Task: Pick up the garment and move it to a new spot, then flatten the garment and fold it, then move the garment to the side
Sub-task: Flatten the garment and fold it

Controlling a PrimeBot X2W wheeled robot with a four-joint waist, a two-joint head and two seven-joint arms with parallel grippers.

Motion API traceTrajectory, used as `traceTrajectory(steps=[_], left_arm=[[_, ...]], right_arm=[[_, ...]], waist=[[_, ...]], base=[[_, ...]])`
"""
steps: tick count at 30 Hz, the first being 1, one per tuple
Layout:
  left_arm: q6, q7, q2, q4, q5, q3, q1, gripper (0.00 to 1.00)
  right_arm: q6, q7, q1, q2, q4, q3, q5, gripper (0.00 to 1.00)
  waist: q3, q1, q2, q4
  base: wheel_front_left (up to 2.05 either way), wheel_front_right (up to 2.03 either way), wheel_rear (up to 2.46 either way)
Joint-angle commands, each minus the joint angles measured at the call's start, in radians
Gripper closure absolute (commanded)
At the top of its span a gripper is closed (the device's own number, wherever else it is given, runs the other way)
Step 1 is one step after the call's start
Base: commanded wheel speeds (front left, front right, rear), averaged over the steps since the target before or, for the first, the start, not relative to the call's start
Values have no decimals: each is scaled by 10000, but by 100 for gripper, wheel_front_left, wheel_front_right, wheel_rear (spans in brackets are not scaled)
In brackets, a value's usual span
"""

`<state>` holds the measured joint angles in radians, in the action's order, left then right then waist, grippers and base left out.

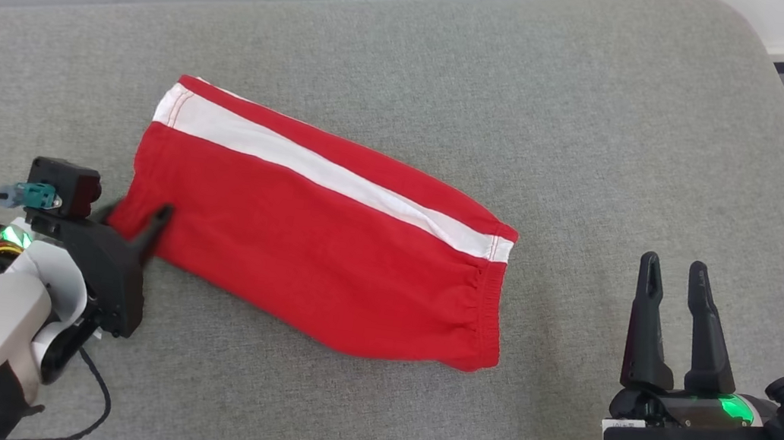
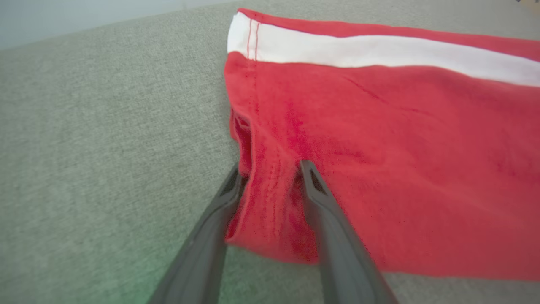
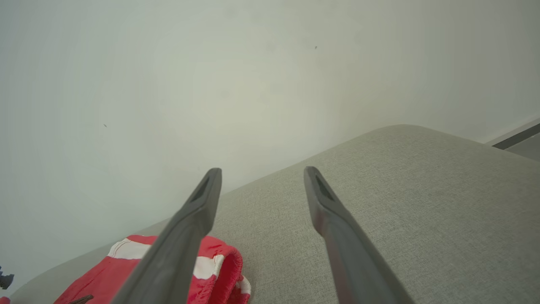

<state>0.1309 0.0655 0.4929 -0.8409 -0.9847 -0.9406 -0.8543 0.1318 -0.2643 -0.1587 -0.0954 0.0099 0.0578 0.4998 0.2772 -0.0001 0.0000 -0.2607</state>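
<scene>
At the left end of the red shorts (image 1: 325, 257), your left pincer (image 2: 270, 171) straddles the hem (image 2: 257, 202), grip unclear; their length runs rightward toward your open right pincer (image 1: 675, 267).

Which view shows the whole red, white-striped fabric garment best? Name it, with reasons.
The head view: the red, white-striped fabric garment lies there whole, from hem to waistband. The left wrist view shows its hem end close up; the right wrist view, part of its waistband end.
</scene>
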Motion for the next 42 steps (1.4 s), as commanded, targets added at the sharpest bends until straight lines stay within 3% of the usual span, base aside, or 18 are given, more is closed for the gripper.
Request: traceTrajectory(steps=[1,8,21,30,42], left_arm=[[-13,79,-28,-69,-98,-91,-19,100],[-12,575,-368,-304,-799,34,282,100],[-211,1495,-888,45,-1078,41,1581,100],[-895,1841,-1112,1245,-1335,283,2899,100],[-2001,1983,-733,3488,-1254,789,4708,100]], right_arm=[[-26,-5,143,-29,11,32,-57,0],[-26,-5,232,-129,179,47,-68,0],[-26,-5,923,-120,394,-326,66,0],[-26,-5,1671,-121,306,-781,-785,0],[-26,-5,2202,71,266,-651,-1771,0]], waist=[[-77,1,0,58],[-603,1,0,337],[-1477,1,0,1136],[-1625,1,0,1782],[-1696,1,0,2010]], base=[[0,0,0],[0,0,0],[0,0,0],[0,0,0],[0,0,0]])
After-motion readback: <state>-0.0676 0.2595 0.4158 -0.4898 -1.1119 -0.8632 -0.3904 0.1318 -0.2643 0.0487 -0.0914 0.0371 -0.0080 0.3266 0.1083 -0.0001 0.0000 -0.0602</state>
